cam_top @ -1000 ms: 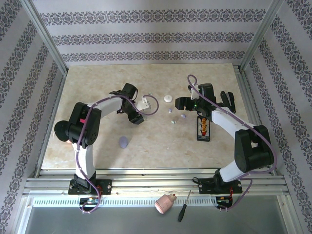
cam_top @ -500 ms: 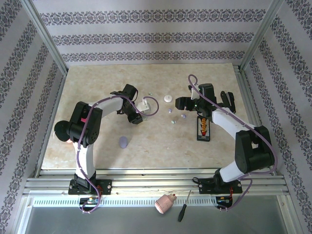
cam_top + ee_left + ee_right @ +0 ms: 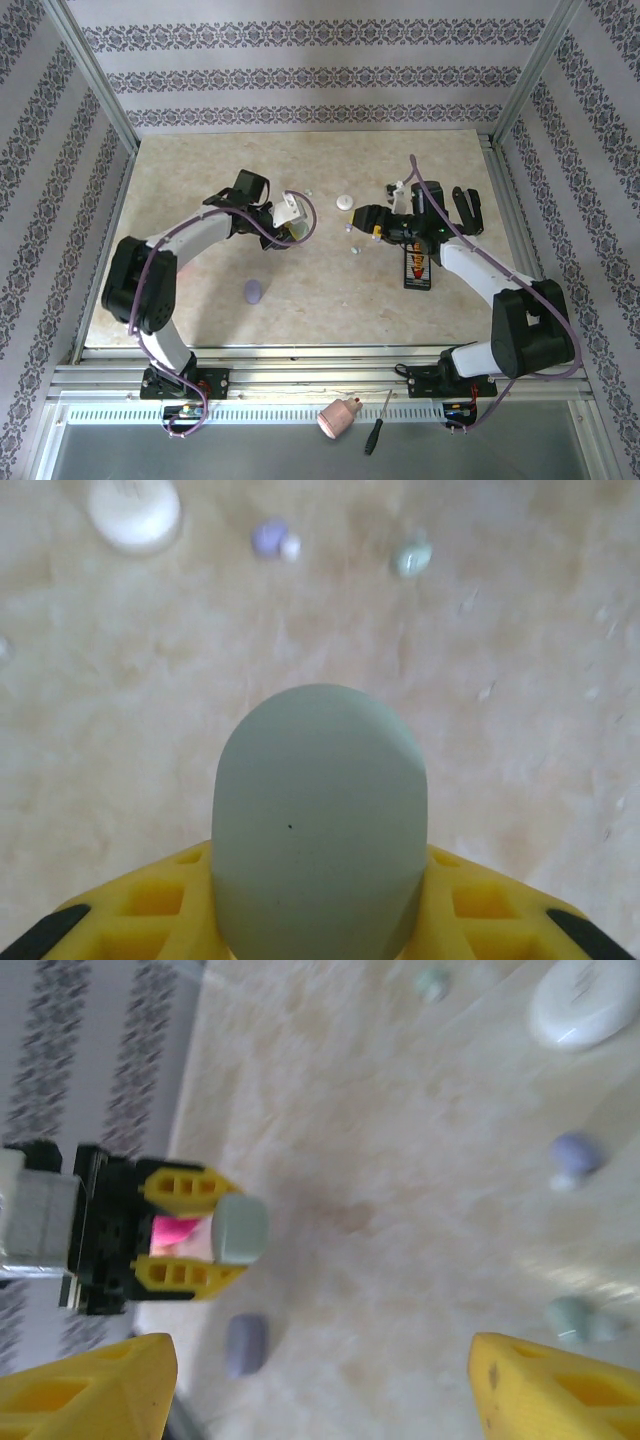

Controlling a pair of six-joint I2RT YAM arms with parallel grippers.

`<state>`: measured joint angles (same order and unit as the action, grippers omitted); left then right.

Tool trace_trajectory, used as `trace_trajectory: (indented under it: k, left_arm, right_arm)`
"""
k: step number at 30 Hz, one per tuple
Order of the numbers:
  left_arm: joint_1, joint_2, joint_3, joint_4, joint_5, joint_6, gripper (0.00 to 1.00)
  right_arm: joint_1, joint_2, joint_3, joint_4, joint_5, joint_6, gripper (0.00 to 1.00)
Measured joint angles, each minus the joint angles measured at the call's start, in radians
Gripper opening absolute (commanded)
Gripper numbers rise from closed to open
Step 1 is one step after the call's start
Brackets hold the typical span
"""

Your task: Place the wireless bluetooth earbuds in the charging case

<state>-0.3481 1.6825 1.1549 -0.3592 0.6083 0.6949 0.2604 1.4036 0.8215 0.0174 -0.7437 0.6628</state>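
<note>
We grip the mint charging case in our left hand while our right hand hangs wide open high above the lilac earbud and mint earbud, loose on the desk between both hands; by our reckoning none is in yet

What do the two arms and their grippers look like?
The left arm and right arm have white links, black joints and a lilac cable looping alongside. The left gripper and right gripper have yellow fingers with cut-outs on black bodies.
</note>
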Motion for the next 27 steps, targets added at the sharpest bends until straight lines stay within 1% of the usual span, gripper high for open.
trace_trajectory:
  k: [4,8,13,17,22,24,27]
  left_arm:
    - [-0.013,-0.089,-0.086,0.122,0.062,-0.016,0.32]
    - [-0.02,-0.121,-0.137,0.192,0.128,-0.031,0.32]
    - [-0.029,-0.122,-0.147,0.233,0.159,-0.042,0.32]
    - [-0.037,-0.136,-0.157,0.242,0.172,-0.041,0.32]
    - [-0.038,-0.154,-0.165,0.242,0.177,-0.033,0.32]
    - [-0.038,-0.154,-0.166,0.241,0.177,-0.025,0.32]
    - [-0.038,-0.154,-0.167,0.241,0.177,-0.019,0.32]
  right_arm:
    - [0.061,0.022,-0.002,0.079,-0.11,0.11,0.76]
    - [0.113,0.051,-0.002,0.144,-0.162,0.183,0.75]
    - [0.159,0.113,0.017,0.176,-0.182,0.238,0.7]
    - [0.178,0.159,0.042,0.189,-0.182,0.274,0.58]
    - [0.181,0.171,0.066,0.202,-0.181,0.296,0.47]
    - [0.181,0.174,0.071,0.205,-0.181,0.303,0.46]
    - [0.181,0.178,0.073,0.209,-0.181,0.304,0.47]
